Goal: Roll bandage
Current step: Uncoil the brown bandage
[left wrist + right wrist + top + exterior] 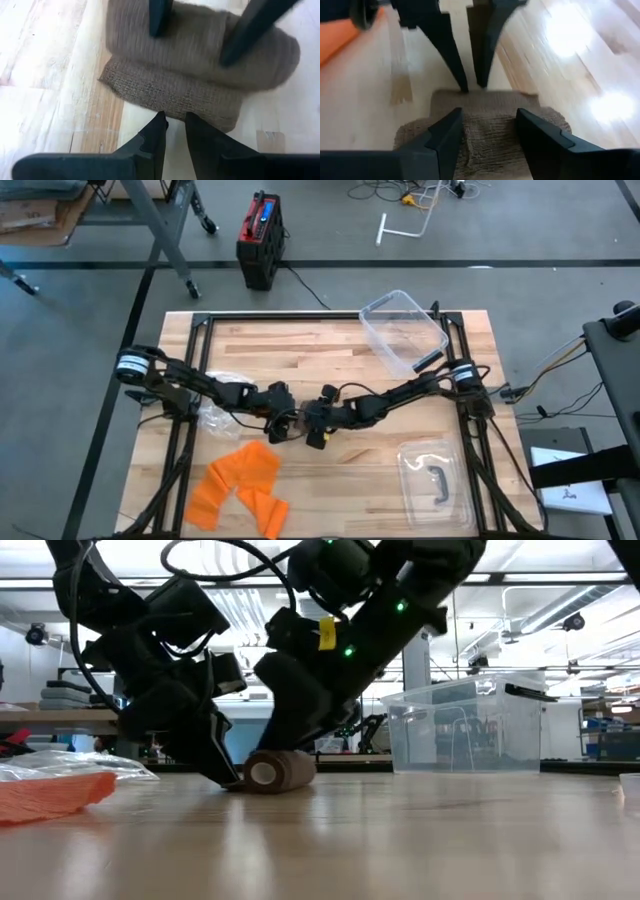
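- Rolling's underway: right gripper (485,132), fingers apart, straddles the brown bandage roll (280,771) mid-table.
- Left gripper (172,131), fingers nearly closed, pins the loose tail.
- Next, I'd guess: turn the roll further while keeping the tail taut.

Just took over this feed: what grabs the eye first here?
Both grippers meet mid-table over a brown bandage roll: the right gripper straddles it with fingers apart, the left gripper points at its loose edge, fingers nearly together. Orange cloth lies at the near left, a clear bin far right.
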Available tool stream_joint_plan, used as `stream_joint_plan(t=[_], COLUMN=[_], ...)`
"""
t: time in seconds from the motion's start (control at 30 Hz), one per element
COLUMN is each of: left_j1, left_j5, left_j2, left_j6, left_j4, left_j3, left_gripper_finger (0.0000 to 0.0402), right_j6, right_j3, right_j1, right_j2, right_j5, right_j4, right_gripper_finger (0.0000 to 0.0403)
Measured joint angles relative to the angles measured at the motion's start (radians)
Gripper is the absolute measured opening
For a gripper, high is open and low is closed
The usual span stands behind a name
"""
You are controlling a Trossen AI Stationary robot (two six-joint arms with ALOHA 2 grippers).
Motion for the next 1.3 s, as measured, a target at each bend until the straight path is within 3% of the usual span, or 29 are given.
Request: stream_joint_plan(t=[0.27,0.47,0.77,1.3], left_j1=[0.0,0.0,0.001,0.013], left_j5=[-0.004,-0.002,-0.005,-0.021], left_j2=[0.0,-0.015,-0.133,0.16], left_j6=[0.004,0.001,0.052,0.131], left_j4=[0.002,0.015,0.019,0.099], left_j3=[-0.012,-0.013,0.028,0.125], left_gripper_finger=[0.0068,0.0068,0.0068,0.0068], right_j6=[0.02,0.019,-0.019,-0.036], right_j3=[-0.005,-0.006,-0.008,-0.009], right_j1=[0.048,0.057,0.054,0.04], right_j2=[-0.065,-0.065,-0.062,-0.061], right_j5=[0.022,0.042,0.05,0.045], right_j4=[-0.196,-0.191,-0.149,-0.122], right_gripper_finger=[0.0183,0.0183,0.0183,0.0183])
